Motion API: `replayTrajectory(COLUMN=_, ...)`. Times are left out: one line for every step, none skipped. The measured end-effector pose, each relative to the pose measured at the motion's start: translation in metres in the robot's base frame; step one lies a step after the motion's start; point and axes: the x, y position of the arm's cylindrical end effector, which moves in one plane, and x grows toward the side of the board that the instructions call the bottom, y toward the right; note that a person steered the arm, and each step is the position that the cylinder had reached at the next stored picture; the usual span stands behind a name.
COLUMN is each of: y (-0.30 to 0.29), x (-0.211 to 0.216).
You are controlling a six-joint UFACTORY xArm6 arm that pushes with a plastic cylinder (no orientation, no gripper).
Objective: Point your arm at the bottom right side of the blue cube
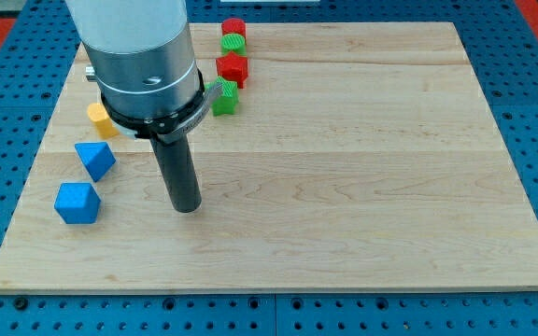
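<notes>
The blue cube [77,203] sits near the board's left edge, low in the view. A blue triangular block [94,160] lies just above it. My tip [187,207] rests on the board to the right of the blue cube, about level with it, with a clear gap between them. The rod rises from the tip into the arm's grey cylinder [143,56] at the view's top left.
A yellow block [101,120] lies partly under the arm, above the blue triangular block. Near the top edge stand a red cylinder [233,28], a green cylinder [234,44], a red block [233,68] and a green block [224,97]. The wooden board [362,187] lies on a blue pegboard.
</notes>
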Motion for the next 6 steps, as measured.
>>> replayTrajectory(y=-0.001, x=0.0)
replayTrajectory(y=0.002, x=-0.016)
replayTrajectory(y=0.023, x=-0.009)
replayTrajectory(y=0.02, x=0.029)
replayTrajectory(y=-0.015, x=0.052)
replayTrajectory(y=-0.055, x=0.061)
